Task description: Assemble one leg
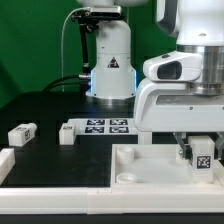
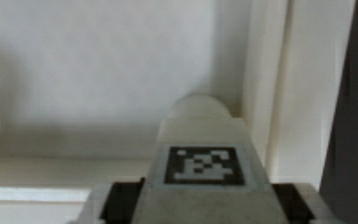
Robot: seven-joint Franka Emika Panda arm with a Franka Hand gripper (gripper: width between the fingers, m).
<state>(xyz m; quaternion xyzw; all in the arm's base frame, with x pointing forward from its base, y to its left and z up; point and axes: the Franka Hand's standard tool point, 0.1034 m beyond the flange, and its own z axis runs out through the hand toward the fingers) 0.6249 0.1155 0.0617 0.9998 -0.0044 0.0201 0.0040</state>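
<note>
My gripper [image 1: 200,153] is shut on a leg [image 1: 201,151], a stubby white block with a black-and-white tag, and holds it upright over the exterior view's right end of the large white square panel [image 1: 130,168]. In the wrist view the leg [image 2: 202,150] sits between my dark fingers [image 2: 128,196], with its far tip close to the panel's raised rim [image 2: 279,80] at an inner corner. I cannot tell whether the tip touches the panel floor. My gripper [image 2: 204,200] shows at the frame edge.
Two more loose legs [image 1: 22,133] [image 1: 67,133] lie on the dark table at the exterior view's left, and another white part [image 1: 5,160] lies at the left edge. The marker board [image 1: 108,126] lies in front of the arm's base [image 1: 110,75].
</note>
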